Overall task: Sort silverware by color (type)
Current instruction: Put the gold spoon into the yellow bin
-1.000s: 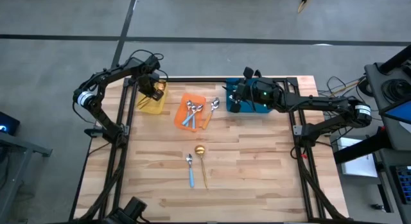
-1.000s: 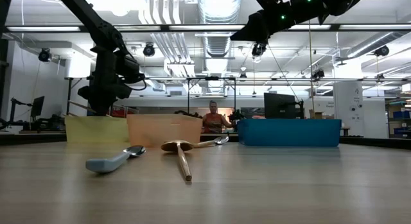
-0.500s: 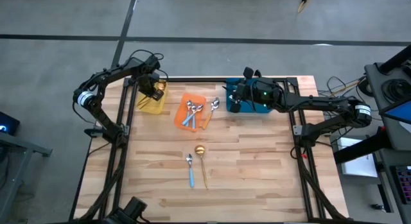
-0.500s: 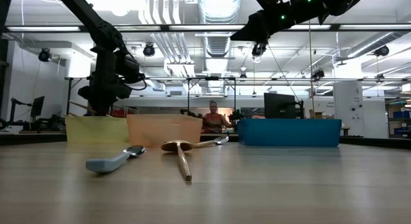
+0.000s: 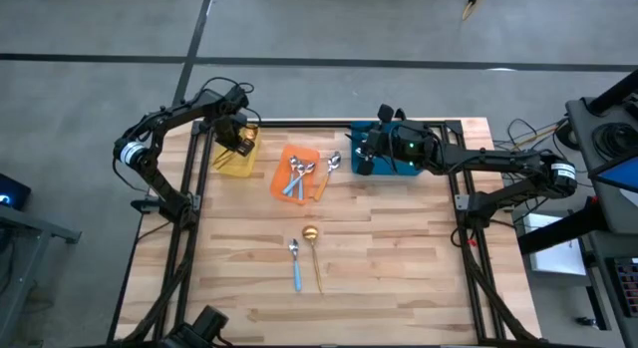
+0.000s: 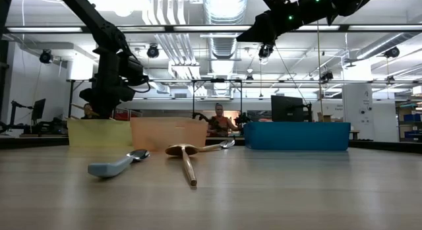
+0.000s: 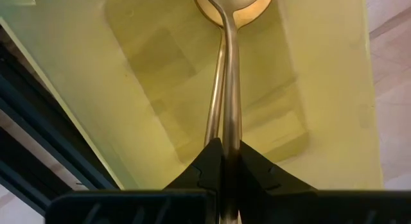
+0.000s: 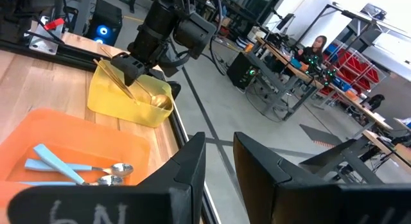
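My left gripper point(image 7: 223, 161) is clenched on the handle of a gold spoon point(image 7: 226, 70) and holds it over the yellow bin point(image 5: 236, 161) at the far left of the table point(image 5: 399, 258), bowl end pointing down into the bin. The step in hand, as I judge it, is delivery of this gold spoon; the next move calls for parting the fingers so the spoon drops inside the walls, then lifting clear. My right gripper point(image 8: 218, 163) hangs above the blue bin point(image 5: 384, 159), its fingers set a little apart with nothing between them. Blue-handled spoons point(image 5: 296, 176) lie in the orange bin point(image 5: 311, 152), which I judge to be rightly sorted there. One orange-handled spoon point(image 5: 332, 164) rests just beside the orange bin. Nearer the middle of the table, a blue-handled spoon point(image 5: 295, 265) and a second gold spoon point(image 5: 313, 250) lie side by side, not yet sorted.
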